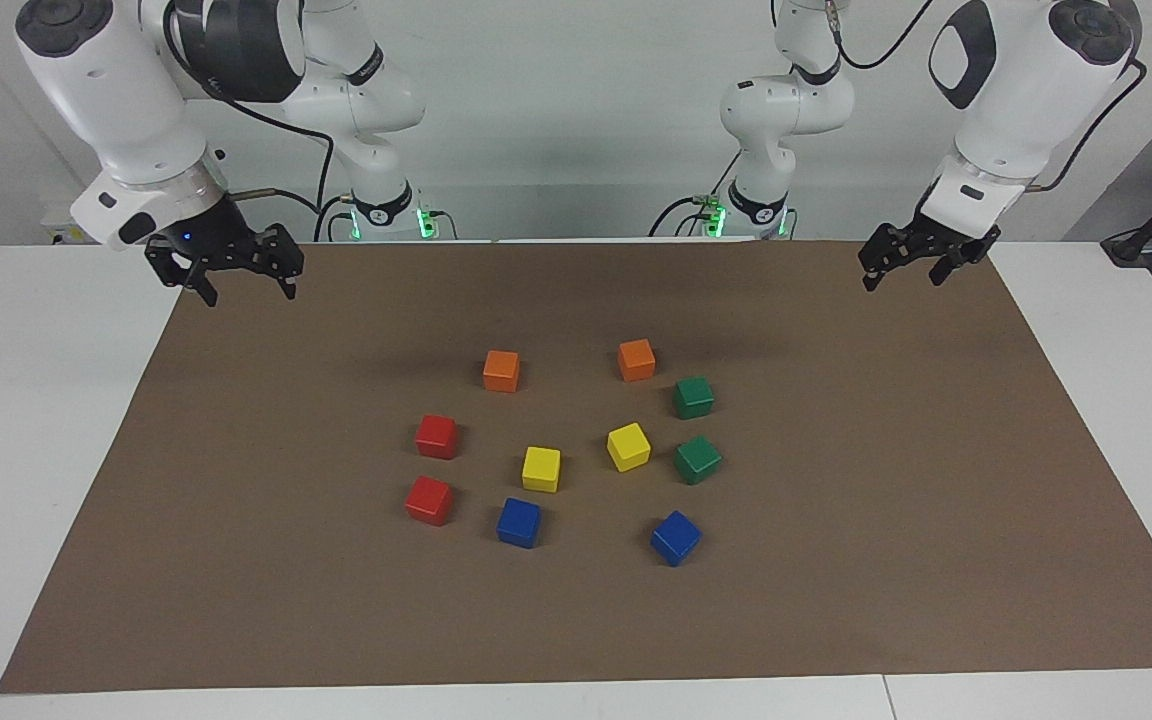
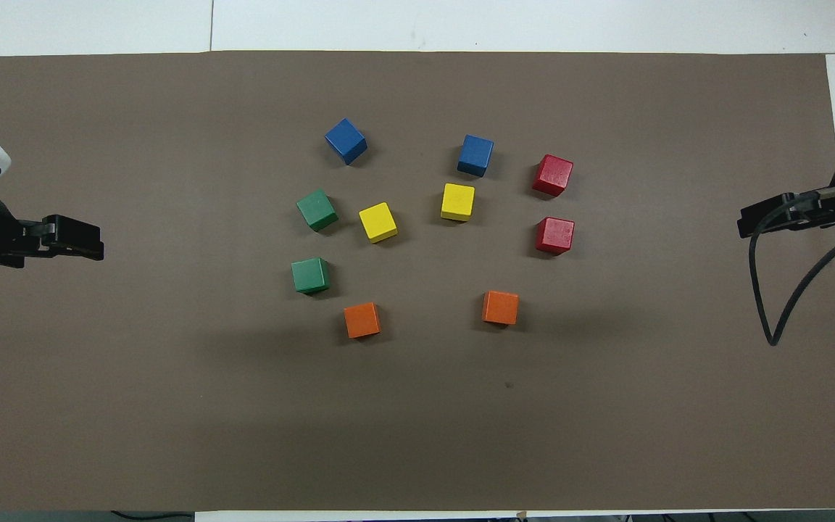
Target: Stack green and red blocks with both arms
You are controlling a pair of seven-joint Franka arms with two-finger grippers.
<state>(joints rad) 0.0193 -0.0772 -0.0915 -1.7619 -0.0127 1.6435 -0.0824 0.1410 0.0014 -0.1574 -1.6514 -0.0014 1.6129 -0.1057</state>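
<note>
Four task cubes lying loose on the brown mat (image 1: 836, 600): two green blocks (image 1: 694, 397) toward the left arm's end, two red blocks (image 1: 436, 436) toward the right arm's, each pair well apart from its gripper. Likely to nudge a yellow cube (image 1: 628, 446) just beside the greens on a sloppy descent. Left gripper (image 1: 904, 268) and right gripper (image 1: 246, 282) hanging over the mat's ends, fingers spread wide, holding and touching nothing.

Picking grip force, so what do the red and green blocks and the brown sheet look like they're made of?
Red blocks and green blocks: probably painted wood, hard-edged with a slight sheen. Brown sheet: matte paper or thin card, lying flat with clean-cut edges.
</note>
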